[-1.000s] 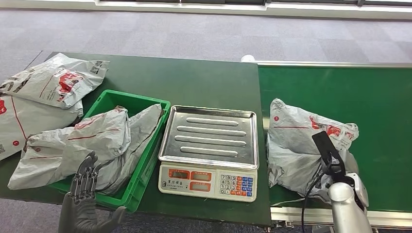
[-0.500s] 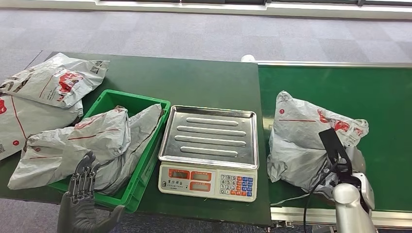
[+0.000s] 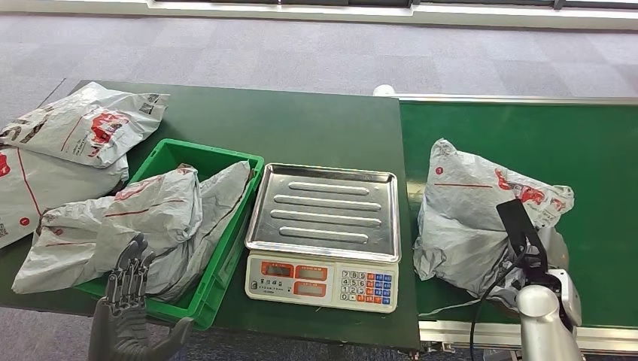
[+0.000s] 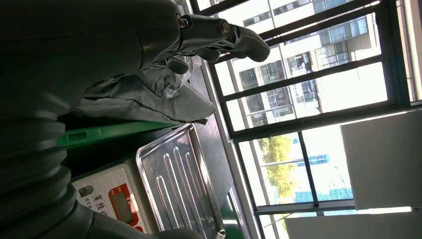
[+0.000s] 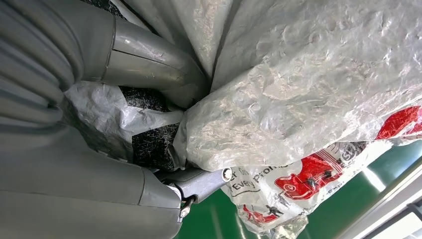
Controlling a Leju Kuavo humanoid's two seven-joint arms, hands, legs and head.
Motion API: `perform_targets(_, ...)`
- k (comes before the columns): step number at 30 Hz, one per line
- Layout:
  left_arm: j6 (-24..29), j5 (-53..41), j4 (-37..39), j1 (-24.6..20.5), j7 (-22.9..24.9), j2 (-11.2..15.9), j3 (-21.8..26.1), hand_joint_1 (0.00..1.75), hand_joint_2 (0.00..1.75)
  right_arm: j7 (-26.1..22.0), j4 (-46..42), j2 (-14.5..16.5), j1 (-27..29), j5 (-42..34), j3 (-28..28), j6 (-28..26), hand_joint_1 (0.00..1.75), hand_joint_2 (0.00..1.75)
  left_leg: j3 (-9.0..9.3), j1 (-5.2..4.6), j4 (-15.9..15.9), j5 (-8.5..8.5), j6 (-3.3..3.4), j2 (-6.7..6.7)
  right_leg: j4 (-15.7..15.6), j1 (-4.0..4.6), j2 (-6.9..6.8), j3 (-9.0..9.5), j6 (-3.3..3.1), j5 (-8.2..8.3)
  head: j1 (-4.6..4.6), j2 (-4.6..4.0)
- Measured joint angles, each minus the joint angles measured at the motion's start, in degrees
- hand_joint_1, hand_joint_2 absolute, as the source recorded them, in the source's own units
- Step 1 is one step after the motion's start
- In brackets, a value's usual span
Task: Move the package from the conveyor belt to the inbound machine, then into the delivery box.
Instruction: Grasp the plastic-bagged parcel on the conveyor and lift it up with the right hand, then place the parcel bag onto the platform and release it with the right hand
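Note:
A crumpled grey plastic package (image 3: pixel 474 214) with red print lies on the green conveyor belt (image 3: pixel 527 128), to the right of the scale. My right hand (image 3: pixel 551 257) is at its near right end and grips it. In the right wrist view the thumb (image 5: pixel 149 62) and fingers (image 5: pixel 199 181) pinch a fold of the package (image 5: pixel 308 89). The scale (image 3: pixel 323 218) has a bare steel tray. My left hand (image 3: pixel 128 301) is open, fingers spread, at the near edge of the green box (image 3: pixel 171 153); the left wrist view shows the hand (image 4: pixel 149 35) holding nothing.
Two grey packages (image 3: pixel 135 218) fill the green box and hang over its near left side. More grey packages (image 3: pixel 75 128) lie on the dark green table (image 3: pixel 301 128) at the far left. The scale's keypad (image 3: pixel 365 286) faces me.
The package on the belt has been lifted a little, moving with my right hand. My left hand has barely moved.

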Motion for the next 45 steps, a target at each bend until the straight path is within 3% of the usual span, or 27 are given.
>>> perform_targets(3, 0.0, 0.0, 0.0, 0.0, -0.2, 0.0, 0.0, 0.00, 1.75, -2.4, -0.7, 0.2, 0.3, -1.9, -0.3, -1.7, 1.75, 1.75, 0.00, 0.00, 0.0, 0.00, 0.00, 0.00, 0.0, 0.00, 0.00, -0.01, 0.00, 0.00, 0.00, 0.00)
perform_targets(5, 0.0, 0.0, 0.1, -0.2, -0.7, -0.1, 0.0, 0.00, 1.75, -7.1, -2.4, 0.7, 0.7, -6.5, -1.0, -4.6, 1.75, 1.75, 0.00, -0.01, 0.0, 0.00, 0.00, -0.01, 0.0, -0.01, -0.01, -0.04, 0.00, 0.00, 0.00, 0.00)
perform_targets(11, 1.8, 0.1, 0.9, -1.0, -2.2, -0.2, -0.5, 0.00, 1.75, -32.0, -16.2, 4.9, 2.9, -29.7, -8.2, -20.1, 1.75, 1.75, -0.06, -0.02, 0.0, -0.01, -0.01, -0.09, 0.0, -0.01, -0.09, -0.07, -0.01, -0.02, 0.00, 0.00)
perform_targets(15, 6.6, 0.7, 0.9, -1.5, -2.7, 0.0, -1.1, 0.00, 1.75, -42.0, -28.0, 8.8, 4.9, -37.7, -10.1, -24.3, 1.75, 1.75, -0.45, -0.01, -0.1, -0.11, -0.07, -0.01, 0.1, 0.00, 0.01, 0.00, -0.07, -0.11, 0.00, 0.00)
perform_targets(17, 13.6, 1.7, -0.1, -0.8, -3.5, 0.3, -1.2, 0.00, 1.75, -44.4, -31.8, 10.3, 5.0, -37.1, -7.4, -26.2, 1.75, 1.75, -0.57, -0.01, -0.1, -0.21, -0.15, 0.08, 0.1, 0.07, 0.07, 0.10, -0.16, -0.18, 0.01, 0.00)
perform_targets(19, 19.0, 3.1, -1.9, 0.5, -4.2, 1.1, -1.1, 0.00, 1.75, -45.4, -32.9, 11.6, 4.2, -34.6, -0.3, -31.9, 1.75, 1.75, -0.26, 0.01, -0.1, -0.20, -0.20, 0.21, 0.2, 0.13, 0.15, 0.08, -0.23, -0.22, 0.02, 0.00)
perform_targets(22, 21.0, 4.1, -4.5, 2.5, -4.4, 2.1, -1.1, 0.00, 1.75, -45.6, -32.9, 12.8, 3.2, -35.0, 12.9, -36.3, 1.75, 1.75, 0.26, 0.05, -0.1, -0.05, -0.21, 0.16, 0.2, 0.15, 0.06, -0.01, -0.28, -0.23, -0.01, 0.00)
perform_targets(27, 21.8, 4.1, -6.6, 4.2, -4.4, 2.7, -1.0, 0.00, 1.75, -44.3, -33.0, 12.3, 2.3, -39.8, 22.0, -36.8, 1.75, 1.75, 0.13, 0.06, -0.1, 0.06, -0.26, -0.15, 0.2, 0.14, -0.28, 0.09, -0.33, -0.23, 0.00, 0.00)
perform_targets(29, 21.9, 3.9, -7.0, 4.4, -4.4, 2.9, -1.0, 0.00, 1.75, -39.8, -32.7, 11.4, 1.7, -39.6, 24.3, -33.8, 1.75, 1.75, -0.03, 0.06, -0.1, 0.02, -0.29, -0.10, 0.2, 0.11, -0.19, 0.08, -0.34, -0.22, 0.01, 0.00)
perform_targets(31, 22.0, 3.4, -7.1, 4.5, -4.4, 3.0, -1.0, 0.00, 1.75, -28.9, -30.6, 10.0, -0.3, -35.6, 26.6, -25.1, 1.75, 1.75, -0.24, 0.05, -0.1, -0.06, -0.30, 0.01, 0.2, 0.10, -0.05, 0.07, -0.35, -0.21, 0.01, 0.00)
perform_targets(34, 20.8, 2.4, -7.0, 4.4, -4.4, 3.3, -1.0, 0.00, 1.75, -10.0, -23.1, 8.6, -5.7, -24.6, 29.9, -6.8, 1.75, 1.75, -0.15, 0.05, -0.1, -0.03, -0.28, 0.21, 0.2, 0.11, 0.11, 0.02, -0.37, -0.13, 0.00, 0.00)
perform_targets(36, 18.9, 2.2, -6.7, 4.2, -4.2, 3.4, -1.0, 0.00, 1.75, -4.1, -17.0, 8.6, -9.4, -19.4, 32.0, 0.8, 1.75, 1.75, -0.08, 0.05, -0.1, 0.22, -0.27, 0.10, 0.2, 0.14, 0.01, -0.11, -0.34, 0.04, 0.00, 0.00)
perform_targets(39, 17.1, 2.1, -6.3, 3.9, -4.0, 3.5, -1.0, 0.00, 1.75, -1.2, -9.7, 9.2, -13.6, -16.6, 34.4, 4.5, 1.75, 1.75, -0.22, 0.06, -0.1, 0.46, -0.28, -0.18, 0.2, 0.16, -0.25, -0.27, -0.33, 0.16, 0.00, 0.00)
perform_targets(45, 16.4, 2.1, -5.9, 3.6, -3.9, 3.5, -0.9, 0.00, 1.75, -0.4, -2.9, 9.9, -17.4, -16.1, 36.6, 5.3, 1.75, 1.75, -0.31, 0.06, -0.1, 0.44, -0.29, -0.18, 0.2, 0.15, -0.24, -0.37, -0.34, 0.15, 0.00, 0.00)
